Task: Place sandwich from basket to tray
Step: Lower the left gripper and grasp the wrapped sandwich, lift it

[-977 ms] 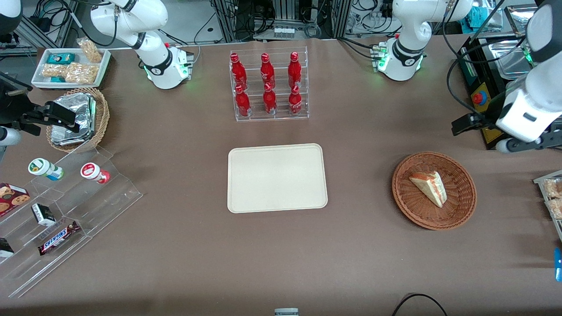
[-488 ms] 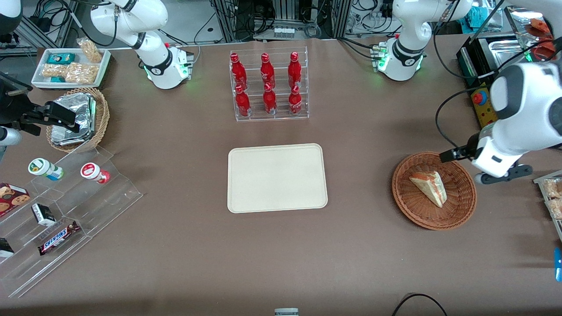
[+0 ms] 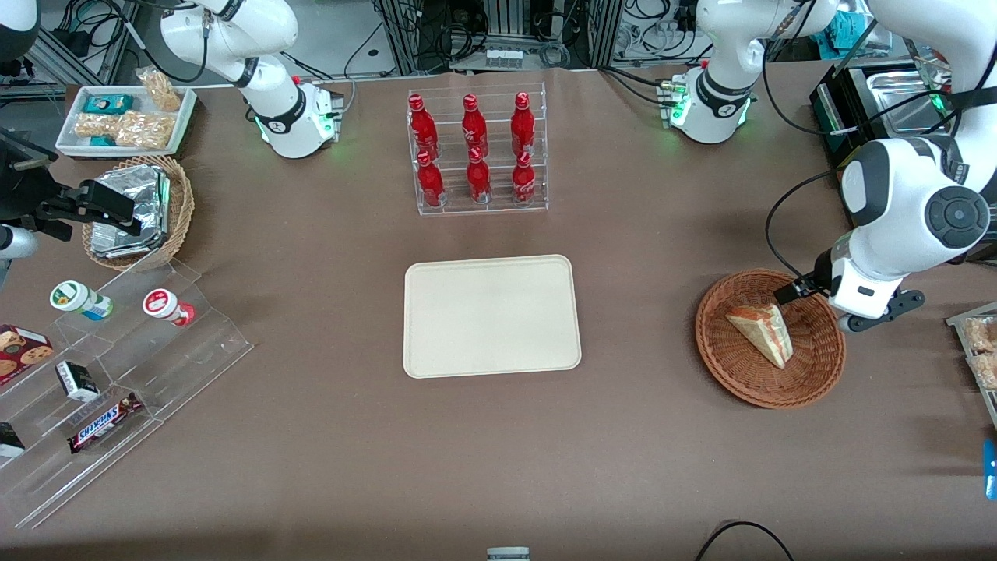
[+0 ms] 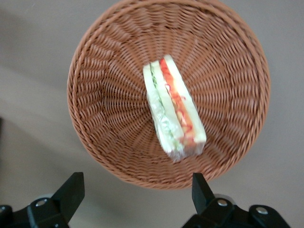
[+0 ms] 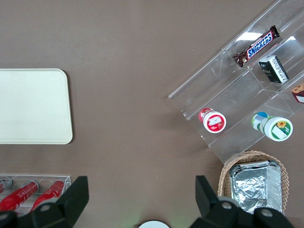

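The sandwich (image 3: 762, 333), a pale bread wedge with red-orange and green filling, lies in the round reddish-brown wicker basket (image 3: 732, 382). The cream-beige tray (image 3: 491, 315) lies bare at the table's middle, toward the parked arm's end from the basket. My left gripper (image 3: 845, 305) hangs above the basket's rim on the side toward the working arm's end, holding nothing. In the left wrist view the sandwich (image 4: 173, 111) sits mid-basket (image 4: 104, 95), and my gripper (image 4: 135, 192) is open, its dark fingertips (image 4: 71, 190) wide apart over bare table just outside the rim. The tray also shows in the right wrist view (image 5: 33, 107).
A clear rack of red bottles (image 3: 477, 152) stands farther from the camera than the tray. A black device (image 3: 857, 164) and a snack tray (image 3: 980, 351) lie near the basket at the working arm's end. A clear stepped stand (image 3: 117, 374), tan foil basket (image 3: 140, 210) and white snack tray (image 3: 128, 117) sit at the parked arm's end.
My left arm has swung in from the table's working-arm end toward the basket, and the gripper now hangs over the basket's rim. The sandwich, basket and tray have not moved.
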